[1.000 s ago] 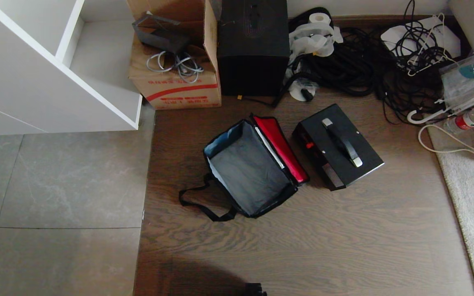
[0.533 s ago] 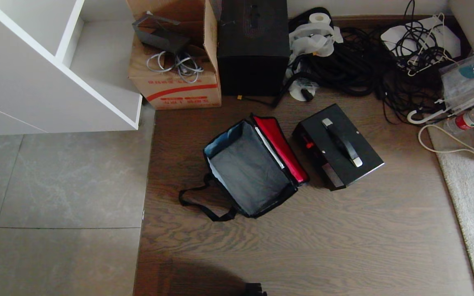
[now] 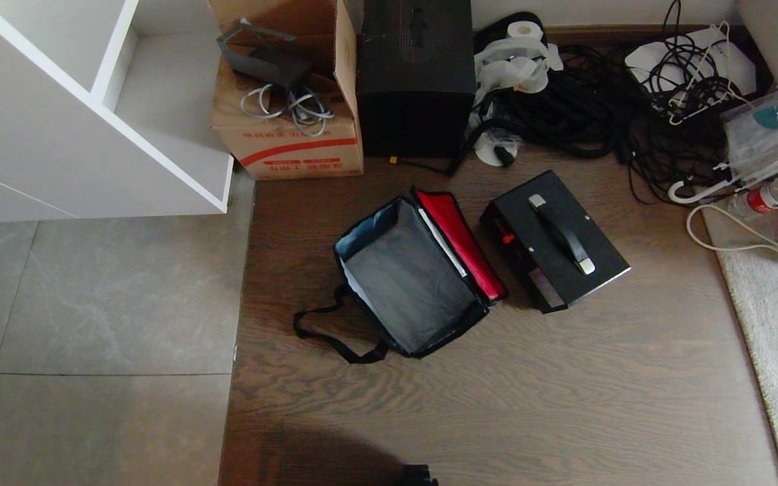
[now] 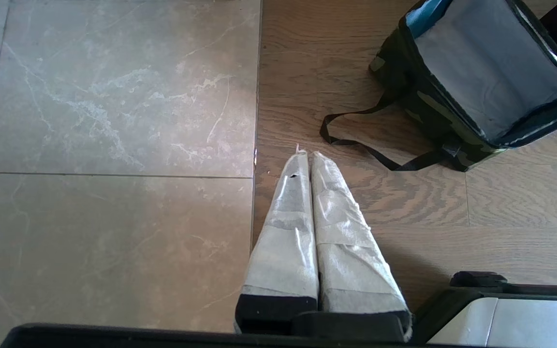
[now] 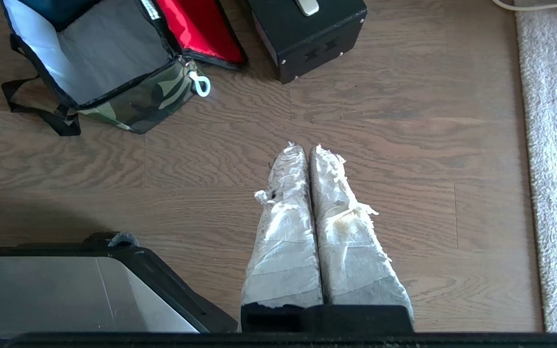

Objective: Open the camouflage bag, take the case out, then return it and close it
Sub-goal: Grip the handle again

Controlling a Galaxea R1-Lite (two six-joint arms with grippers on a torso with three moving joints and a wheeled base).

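The camouflage bag (image 3: 410, 277) lies unzipped and empty on the floor with the case (image 3: 554, 239) out just beside its red lid – returning and closing remain – both well ahead of the left hand (image 4: 310, 157) and right hand (image 5: 306, 150), each pressed together, holding nothing.
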